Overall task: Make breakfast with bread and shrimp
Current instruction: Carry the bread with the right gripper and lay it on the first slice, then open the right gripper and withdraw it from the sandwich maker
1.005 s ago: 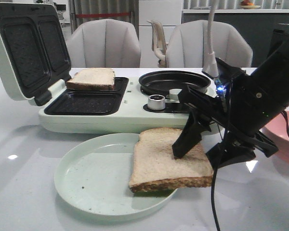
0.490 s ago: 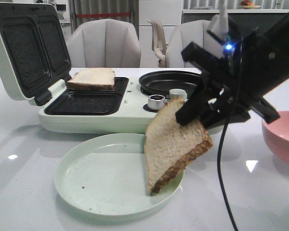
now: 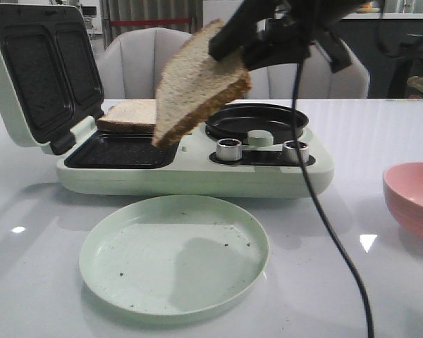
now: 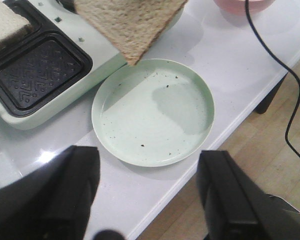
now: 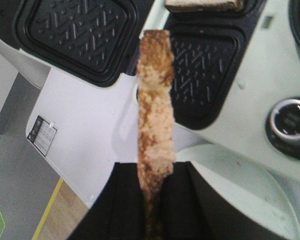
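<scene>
The right tool (image 5: 152,200) is clamped on one slice of bread (image 3: 197,81), holding it tilted in the air above the open sandwich maker (image 3: 190,165), over the empty near cavity (image 3: 123,150). A second slice of bread (image 3: 130,116) lies flat in the far cavity. The pale green plate (image 3: 113,274) on the white bench (image 3: 42,232) carries only crumbs. The left tool (image 4: 145,200) hangs to the side of the plate with its fingers spread wide and nothing between them. A pink bowl (image 3: 412,197) stands at the right edge; no shrimp can be made out. A small dark sign (image 5: 41,136) on the bench seems to bear print, too blurred to read.
</scene>
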Robot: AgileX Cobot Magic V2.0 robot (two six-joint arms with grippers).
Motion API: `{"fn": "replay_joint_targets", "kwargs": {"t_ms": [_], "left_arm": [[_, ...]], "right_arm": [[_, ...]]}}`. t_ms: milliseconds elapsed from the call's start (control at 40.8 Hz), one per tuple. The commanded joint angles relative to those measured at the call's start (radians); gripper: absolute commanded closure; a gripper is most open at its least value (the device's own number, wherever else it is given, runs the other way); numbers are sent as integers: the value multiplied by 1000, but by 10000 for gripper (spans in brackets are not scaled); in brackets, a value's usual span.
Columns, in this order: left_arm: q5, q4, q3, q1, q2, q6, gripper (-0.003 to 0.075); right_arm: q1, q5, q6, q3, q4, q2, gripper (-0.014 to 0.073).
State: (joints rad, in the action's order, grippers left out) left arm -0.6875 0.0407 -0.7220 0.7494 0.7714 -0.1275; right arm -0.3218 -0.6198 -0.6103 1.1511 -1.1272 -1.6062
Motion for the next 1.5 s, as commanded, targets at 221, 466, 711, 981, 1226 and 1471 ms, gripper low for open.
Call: {"fn": "replay_joint_targets", "kwargs": {"t_ms": [221, 466, 711, 981, 1226, 1471], "left_arm": [[81, 9, -28, 7, -4, -2, 244], [81, 9, -28, 7, -4, -2, 244], [81, 7, -28, 7, -4, -2, 244], [87, 3, -28, 7, -4, -2, 244], [95, -14, -28, 7, -4, -2, 244], [95, -32, -28, 7, -4, -2, 244]], "right_arm": [[-100, 99, -10, 364, -137, -262, 559], [-101, 90, -10, 547, -161, -455, 413], [-84, 100, -10, 554, -157, -497, 50], [10, -107, -10, 554, -109, -430, 58], [41, -244, 86, 552, 221, -245, 58], [40, -332, 380, 483, 751, 32, 58]]}}
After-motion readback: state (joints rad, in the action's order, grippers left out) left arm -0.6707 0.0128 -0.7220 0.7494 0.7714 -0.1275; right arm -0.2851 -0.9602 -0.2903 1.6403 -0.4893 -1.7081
